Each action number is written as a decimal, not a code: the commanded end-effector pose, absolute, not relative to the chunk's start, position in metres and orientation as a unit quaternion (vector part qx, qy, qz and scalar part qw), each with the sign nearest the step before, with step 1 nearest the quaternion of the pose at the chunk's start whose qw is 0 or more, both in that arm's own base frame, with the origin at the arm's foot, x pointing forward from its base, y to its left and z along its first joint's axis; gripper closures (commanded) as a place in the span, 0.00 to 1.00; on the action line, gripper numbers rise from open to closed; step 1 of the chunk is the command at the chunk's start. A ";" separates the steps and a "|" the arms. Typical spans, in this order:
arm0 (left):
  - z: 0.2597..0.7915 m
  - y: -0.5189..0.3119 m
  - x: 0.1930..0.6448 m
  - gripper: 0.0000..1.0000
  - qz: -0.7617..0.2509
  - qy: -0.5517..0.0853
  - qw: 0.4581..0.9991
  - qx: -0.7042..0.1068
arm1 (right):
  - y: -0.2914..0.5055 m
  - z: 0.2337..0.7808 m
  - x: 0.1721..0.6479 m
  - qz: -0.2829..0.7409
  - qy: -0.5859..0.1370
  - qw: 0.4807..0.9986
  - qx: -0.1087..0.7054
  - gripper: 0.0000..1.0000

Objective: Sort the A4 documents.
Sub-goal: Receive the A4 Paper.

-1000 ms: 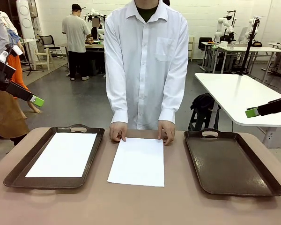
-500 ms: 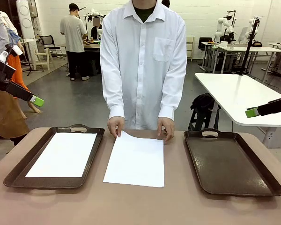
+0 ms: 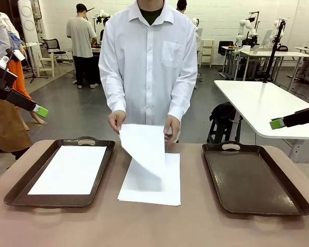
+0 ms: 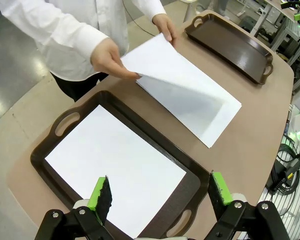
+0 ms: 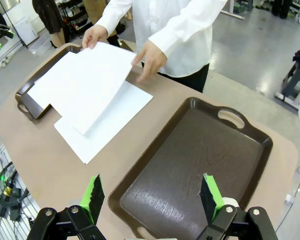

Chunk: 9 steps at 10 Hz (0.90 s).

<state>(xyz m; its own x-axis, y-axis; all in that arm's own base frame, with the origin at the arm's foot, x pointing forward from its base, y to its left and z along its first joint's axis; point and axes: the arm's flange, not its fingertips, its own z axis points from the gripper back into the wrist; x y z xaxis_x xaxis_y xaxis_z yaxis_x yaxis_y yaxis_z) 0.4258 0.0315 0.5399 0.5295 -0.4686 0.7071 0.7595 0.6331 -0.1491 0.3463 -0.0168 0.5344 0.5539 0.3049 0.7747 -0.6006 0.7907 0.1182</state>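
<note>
Two end effectors hung with jaws spread wide and nothing between them. The left end effector (image 4: 160, 192) was above the near end of the left tray (image 3: 20, 193), and the right end effector (image 5: 151, 195) was above the near end of the right tray (image 3: 257, 180).

In the left tray one of the A4 documents (image 3: 68, 169) lay flat, its long axis running from the robot's side toward the person and its short edges facing near and far. The right tray was bare.

Between the trays, on the worktop (image 3: 154, 226), a second sheet (image 3: 152, 193) lay flat with the same lengthwise heading.

Over it the person's hands (image 3: 116, 122) held a third sheet (image 3: 143, 146) by its far corners. Its far edge was raised and its near end sloped down toward the robot, slightly skewed. Whether that end touched the sheet below could not be told.
</note>
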 end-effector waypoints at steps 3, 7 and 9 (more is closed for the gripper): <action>0.540 0.032 0.426 0.00 -0.365 -0.326 0.841 -0.233 | -0.017 0.532 0.348 0.263 -0.392 0.859 0.197 0.00; 0.540 0.032 0.426 0.00 -0.365 -0.326 0.841 -0.233 | -0.017 0.532 0.348 0.263 -0.392 0.859 0.197 0.00; 0.540 0.032 0.426 0.00 -0.365 -0.326 0.841 -0.233 | -0.017 0.532 0.348 0.263 -0.392 0.859 0.197 0.00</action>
